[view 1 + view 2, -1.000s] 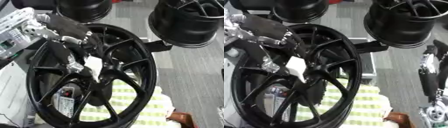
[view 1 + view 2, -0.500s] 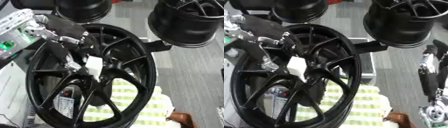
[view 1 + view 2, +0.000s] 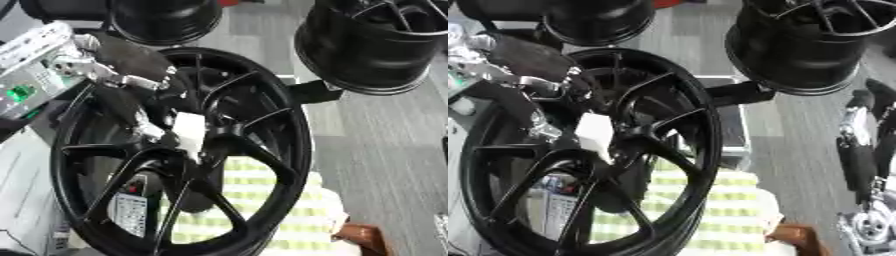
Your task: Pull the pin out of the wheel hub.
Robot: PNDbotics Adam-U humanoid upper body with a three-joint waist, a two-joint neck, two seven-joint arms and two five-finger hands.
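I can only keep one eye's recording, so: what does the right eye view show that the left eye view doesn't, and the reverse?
Only the right eye view shows the right hand, idle at the right edge, its fingers hard to read. Only the left eye view shows the grey box with a green light at the left. Both show the left hand reaching into the black wheel at the hub, beside the white pin.

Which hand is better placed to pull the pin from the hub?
Left. The left hand is already over the wheel hub, fingers beside the white pin; the right hand hangs off to the side.
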